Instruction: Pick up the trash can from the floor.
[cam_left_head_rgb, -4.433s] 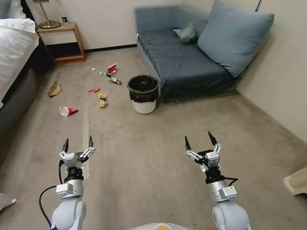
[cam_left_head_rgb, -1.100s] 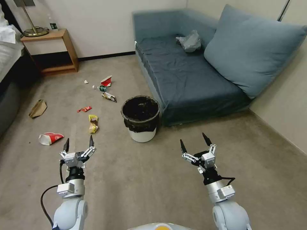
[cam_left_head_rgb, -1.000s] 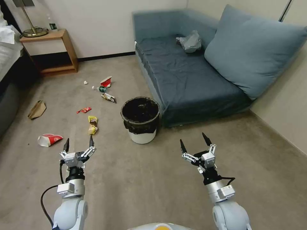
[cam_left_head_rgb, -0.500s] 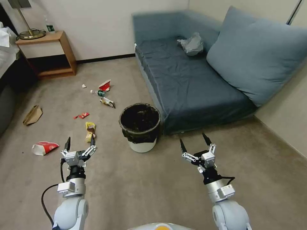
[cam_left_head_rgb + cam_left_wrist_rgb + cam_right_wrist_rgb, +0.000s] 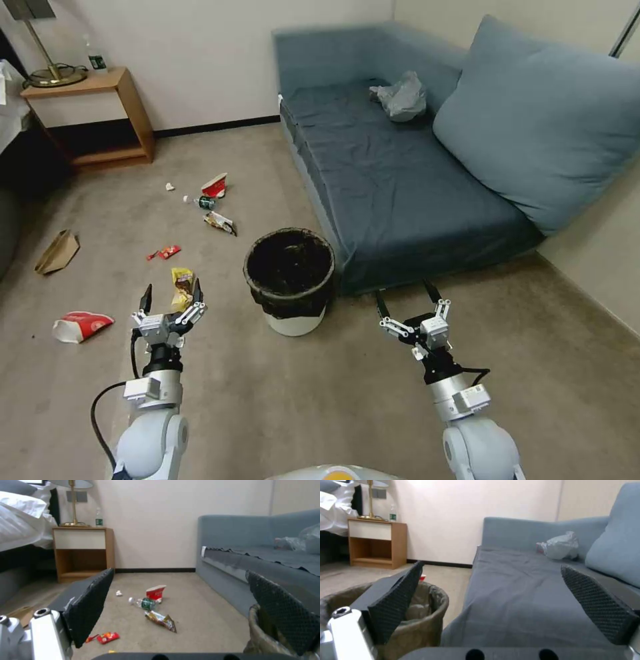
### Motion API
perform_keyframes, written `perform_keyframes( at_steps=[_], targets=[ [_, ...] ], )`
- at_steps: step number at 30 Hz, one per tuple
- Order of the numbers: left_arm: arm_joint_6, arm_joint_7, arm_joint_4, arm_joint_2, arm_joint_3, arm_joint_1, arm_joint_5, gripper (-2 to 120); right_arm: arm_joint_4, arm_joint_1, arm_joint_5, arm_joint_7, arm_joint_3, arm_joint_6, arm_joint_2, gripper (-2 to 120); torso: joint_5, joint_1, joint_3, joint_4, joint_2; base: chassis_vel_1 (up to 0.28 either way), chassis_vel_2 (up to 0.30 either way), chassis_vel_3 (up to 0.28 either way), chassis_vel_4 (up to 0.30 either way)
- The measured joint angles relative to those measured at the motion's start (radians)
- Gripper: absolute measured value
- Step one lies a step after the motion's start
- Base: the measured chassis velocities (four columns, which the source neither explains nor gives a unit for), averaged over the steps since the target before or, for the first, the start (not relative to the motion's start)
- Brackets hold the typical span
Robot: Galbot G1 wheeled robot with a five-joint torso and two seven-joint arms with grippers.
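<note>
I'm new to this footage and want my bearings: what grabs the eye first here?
The trash can stands upright on the floor at the corner of the blue sofa, between the open left tool and open right tool, neither touching it. Litter, including a red-and-white cup, lies scattered on the robot's left.

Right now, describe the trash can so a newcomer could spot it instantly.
Find the blue sofa; the trash can stands upright on the floor at its near front corner. It is a round white bin with a black bag folded over its rim, far bigger than the flattened wrappers and cups beside it.
</note>
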Motion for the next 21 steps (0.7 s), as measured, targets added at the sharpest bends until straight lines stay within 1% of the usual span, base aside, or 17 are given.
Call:
perform_keyframes(
  at_steps=[11, 21],
  targets=[
    [0.005, -0.002, -0.002, 0.004, 0.006, 0.000, 0.000, 97, -0.003, 0.006, -0.004, -0.001, -0.002, 0.001, -0.002, 100, 0.0000, 0.000, 0.000, 0.0000, 0.000, -0.082, 0.080, 0.082, -0.085],
    [0.047, 0.011, -0.040, 0.032, 0.050, 0.004, -0.047, 97, -0.011, 0.021, -0.007, 0.021, -0.006, 0.024, -0.003, 100, 0.0000, 0.000, 0.000, 0.0000, 0.000, -0.083, 0.085, 0.076, -0.082]
  ],
)
